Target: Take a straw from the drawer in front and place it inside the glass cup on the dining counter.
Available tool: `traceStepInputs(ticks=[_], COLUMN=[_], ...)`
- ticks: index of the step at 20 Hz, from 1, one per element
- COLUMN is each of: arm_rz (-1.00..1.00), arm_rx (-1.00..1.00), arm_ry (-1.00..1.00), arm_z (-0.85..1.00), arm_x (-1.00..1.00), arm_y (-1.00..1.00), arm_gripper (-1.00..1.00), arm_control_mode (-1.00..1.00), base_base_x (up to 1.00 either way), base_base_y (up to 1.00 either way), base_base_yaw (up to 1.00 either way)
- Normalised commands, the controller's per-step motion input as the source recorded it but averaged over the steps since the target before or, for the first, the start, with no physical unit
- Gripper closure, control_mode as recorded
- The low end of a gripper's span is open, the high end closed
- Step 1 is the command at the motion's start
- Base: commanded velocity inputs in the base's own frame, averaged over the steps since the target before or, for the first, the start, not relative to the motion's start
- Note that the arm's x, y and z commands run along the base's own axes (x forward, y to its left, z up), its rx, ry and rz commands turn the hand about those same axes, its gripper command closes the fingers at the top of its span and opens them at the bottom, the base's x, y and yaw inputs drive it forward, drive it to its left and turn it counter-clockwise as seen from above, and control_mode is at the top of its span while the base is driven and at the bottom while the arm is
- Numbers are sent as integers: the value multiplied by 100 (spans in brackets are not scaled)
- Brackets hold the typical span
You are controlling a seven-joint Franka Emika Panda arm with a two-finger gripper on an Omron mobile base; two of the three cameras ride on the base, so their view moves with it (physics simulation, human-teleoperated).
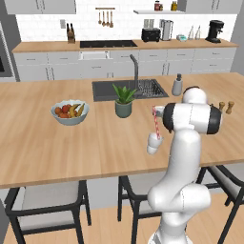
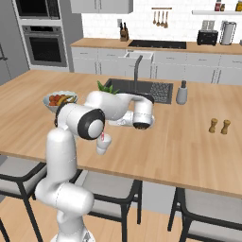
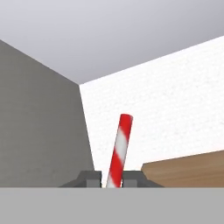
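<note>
The pincer [image 3: 108, 180] is clamped on the red-striped straw [image 1: 156, 123], holding it nearly upright so its lower end drops into the glass cup [image 1: 154, 143] directly below.

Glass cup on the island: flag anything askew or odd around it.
The glass cup stands tilted on the dining counter. The straw rises from it, leaning slightly, its top pinched in the pincer. Nothing spilled or damaged.
</note>
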Motion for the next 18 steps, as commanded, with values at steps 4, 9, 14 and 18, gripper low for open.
traceStepInputs(ticks=[4,9,14,18], arm_rz=[11,11,11,11], arm_rx=[3,6,7,4], arm_ry=[0,0,0,0], arm_z=[5,3,5,18], arm_x=[-16,-6,0,-4], arm_y=[0,0,4,0], arm_gripper=[100,100,100,100], arm_control_mode=[-100,-100,-100,-100], base_base_x=[0,0,0,0], base_base_y=[0,0,0,0], base_base_yaw=[0,0,0,0])
